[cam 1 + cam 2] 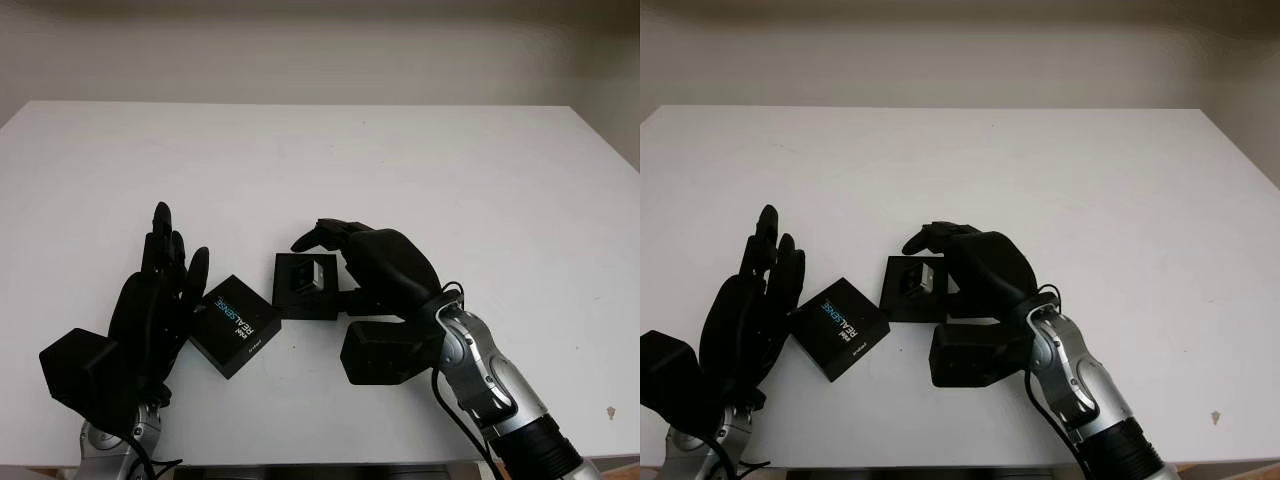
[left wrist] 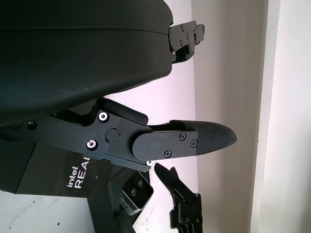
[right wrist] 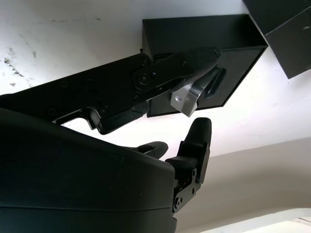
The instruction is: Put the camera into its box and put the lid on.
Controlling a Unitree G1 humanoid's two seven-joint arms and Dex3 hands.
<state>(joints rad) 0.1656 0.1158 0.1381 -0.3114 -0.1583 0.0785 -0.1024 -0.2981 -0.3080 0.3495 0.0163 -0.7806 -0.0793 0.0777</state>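
White table [image 1: 420,170] carries all items, grouped lower centre of the head views. Box [image 1: 305,287]: black, open-topped, sits flat on table, lower centre of frame; camera [image 1: 318,274] is inside it, silver body against the dark interior, towards the box's right side; right wrist view shows the silver camera [image 3: 186,99] at the box [image 3: 228,63] interior w/ one finger [image 3: 170,70] in front of it. Lid [image 1: 235,325]: black, printed "intel REALSENSE", lies on table just left of box, turned at an angle, its near corner close to the box's left edge; not on the box. Right hand [image 1: 375,262]: lower centre-right, over the box's right edge, fingers partly spread, arched over the box from above, thumb side below; holds nothing. Left hand [image 1: 160,300]: lower left, just beside the lid's left edge, holding nothing, open; contact w/ lid cannot be told.
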